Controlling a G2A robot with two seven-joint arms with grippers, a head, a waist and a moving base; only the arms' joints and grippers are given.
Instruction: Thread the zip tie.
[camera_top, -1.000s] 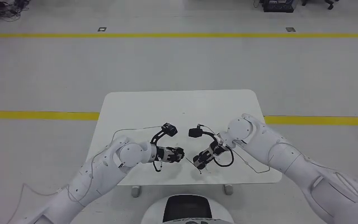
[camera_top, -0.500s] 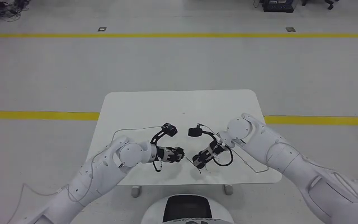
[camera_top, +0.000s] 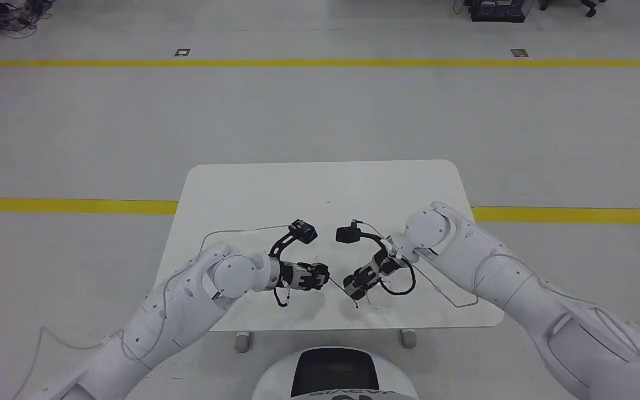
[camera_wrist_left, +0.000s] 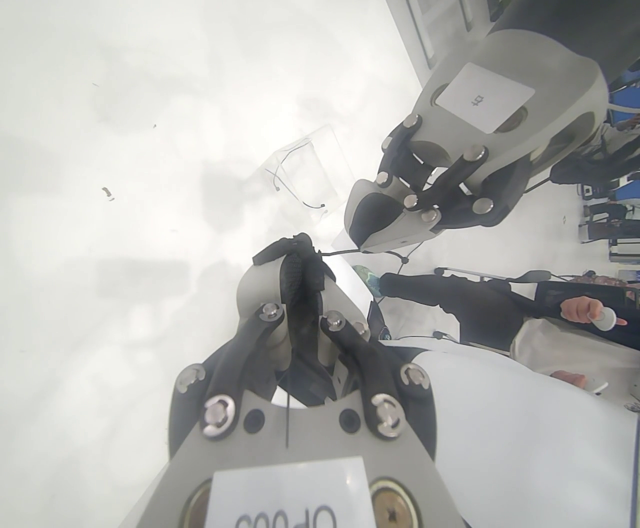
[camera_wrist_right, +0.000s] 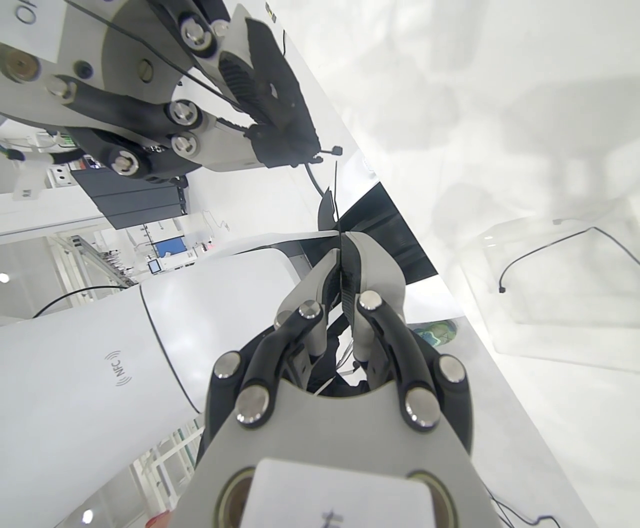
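Your right fingers (camera_wrist_right: 370, 270) are pressed together on the thin black tail of the zip tie (camera_wrist_right: 338, 200). Your left fingers (camera_wrist_right: 260, 75) are clamped on what looks like the same tie, just behind its small square head (camera_wrist_right: 336, 149). Both pairs hang close together over the near edge of the white worktop (camera_top: 400, 190). The tail's tip stands just beside the head and, as far as you can judge, has not entered it; the slot itself is too small to make out. The main risk is a miss. A long free length of strap rises above your right fingers, and if you push it against the head's face rather than into the opening, it will likely bow or buckle sideways. The head also sits on a short stub beyond the left pads, so a push could twist it off line. The strap may slide too, since it looks like smooth, flat nylon, narrow and springy. The pads are black and ribbed, set in rounded pale grey shells, which should help the hold. The worktop is matte and plain. On it lies a shallow clear tray (camera_wrist_right: 550, 310) with rounded corners, holding a spare tie (camera_wrist_right: 550, 245) bent in a loose angle.
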